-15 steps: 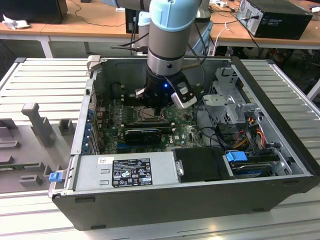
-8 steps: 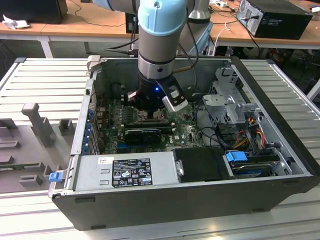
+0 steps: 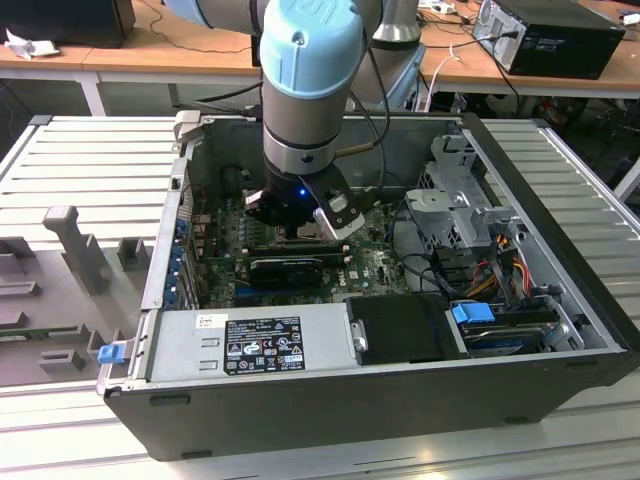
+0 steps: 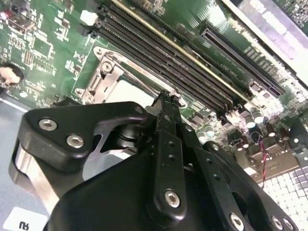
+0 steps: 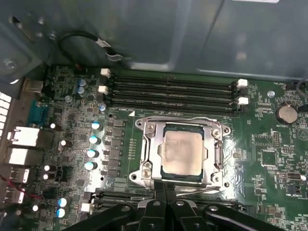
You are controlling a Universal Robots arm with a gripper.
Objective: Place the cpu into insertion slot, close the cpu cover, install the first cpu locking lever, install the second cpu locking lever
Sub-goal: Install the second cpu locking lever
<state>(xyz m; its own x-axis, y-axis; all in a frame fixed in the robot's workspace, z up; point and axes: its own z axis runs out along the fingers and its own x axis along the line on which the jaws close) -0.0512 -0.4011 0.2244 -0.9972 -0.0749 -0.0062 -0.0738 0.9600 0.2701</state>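
Lying flat, face up, the cpu (image 5: 181, 153) fills its slot; end effector (image 5: 165, 186) pinched narrow.

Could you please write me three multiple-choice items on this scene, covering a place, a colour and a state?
1. Where does the cpu lie?
A. On the grey box with the label
B. On the motherboard, framed by the window of the cpu cover
C. On the bench outside the case

2. What colour is the motherboard?
A. Blue
B. Red
C. Green

3. How does the cpu cover stand?
A. Folded down flat around the cpu
B. Tilted upright
C. Taken off and laid aside

Answers:
1 B, because the pale chip face shows through the metal frame in the first wrist view.
2 C, because the board is green in both wrist views.
3 A, because the frame lies level on all sides of the chip, with the pincer at its edge.
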